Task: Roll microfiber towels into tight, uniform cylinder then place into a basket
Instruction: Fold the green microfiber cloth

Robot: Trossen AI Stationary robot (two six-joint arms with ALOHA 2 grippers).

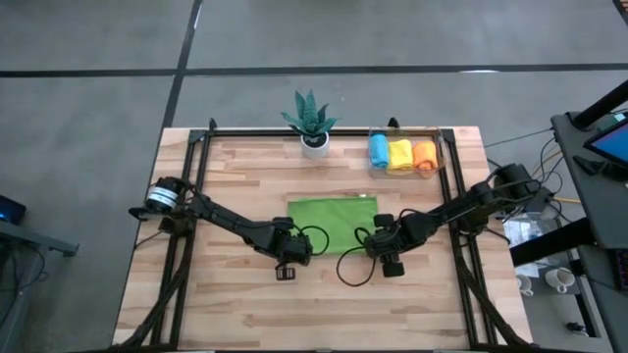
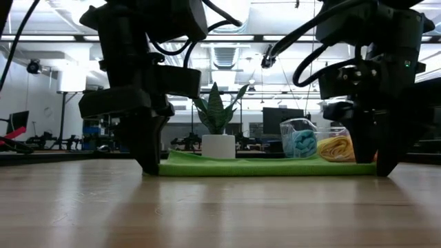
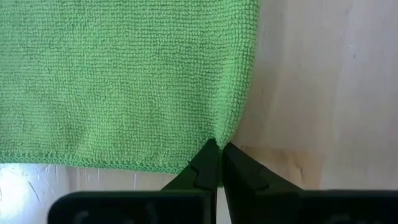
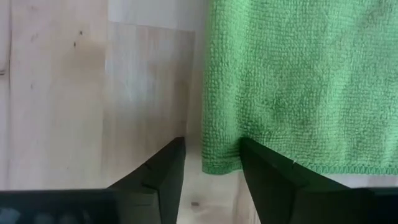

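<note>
A spiky green potted plant [image 1: 312, 116] in a white pot [image 1: 314, 145] stands at twelve o'clock on the wooden table [image 1: 235, 304]; at three o'clock, off the table, white mugs [image 1: 549, 281] sit beside a monitor [image 1: 610, 137]

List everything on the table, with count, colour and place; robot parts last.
green towel: one, green, flat mid-table between the two grippers.
rolled towels: three, blue, yellow, orange, side by side in the basket.
basket: one, clear, far right part of the table.
potted plant: one, green leaves in a white pot, far edge, left of the basket.
table: one, light wood.
left gripper: one, dark, shut on the towel's near left corner.
right gripper: one, dark, open, fingers straddling the towel's near right corner.
</note>
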